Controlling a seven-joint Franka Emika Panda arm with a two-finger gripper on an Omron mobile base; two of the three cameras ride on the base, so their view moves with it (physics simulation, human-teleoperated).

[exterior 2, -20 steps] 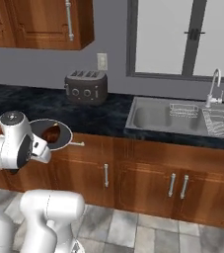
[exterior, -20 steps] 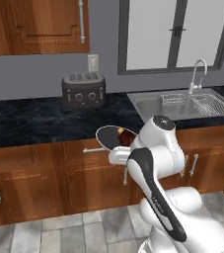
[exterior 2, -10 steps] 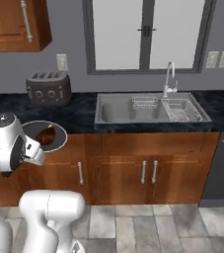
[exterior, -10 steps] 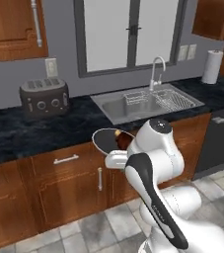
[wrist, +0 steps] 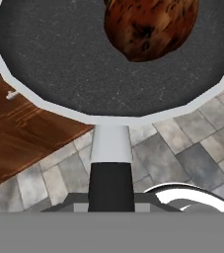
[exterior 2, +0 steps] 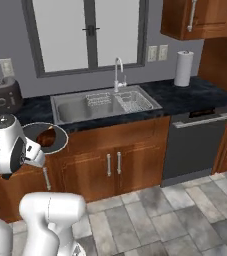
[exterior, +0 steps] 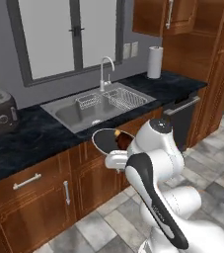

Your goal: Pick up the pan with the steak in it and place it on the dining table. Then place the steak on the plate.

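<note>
The pan (wrist: 79, 64) hangs level in the air in front of the sink counter, dark inside with a pale rim. My gripper (wrist: 111, 200) is shut on its short black handle (wrist: 111, 180). The steak (wrist: 150, 24), a lumpy reddish-brown chunk, lies in the pan towards the far rim. In the right base view the pan (exterior 2: 60, 136) with the steak (exterior 2: 47, 137) sits just beyond the gripper (exterior 2: 36, 150), at counter height. In the left base view the pan (exterior: 103, 141) shows ahead of the gripper (exterior: 114, 160). The dining table and the plate are out of view.
A steel sink (exterior: 99, 106) with a faucet (exterior: 105, 69) lies in the black counter behind the pan. A toaster (exterior 2: 2, 97) stands to the left, a paper towel roll (exterior 2: 184, 68) to the right. A dishwasher (exterior 2: 195, 145) and tall wood cabinets (exterior: 217, 74) stand at the right, above grey floor tiles (exterior 2: 175, 215).
The whole picture has shifted: the camera turned to the right, so toaster and sink slid left and the dishwasher came in. The pan stays in the shut gripper with the steak inside.
</note>
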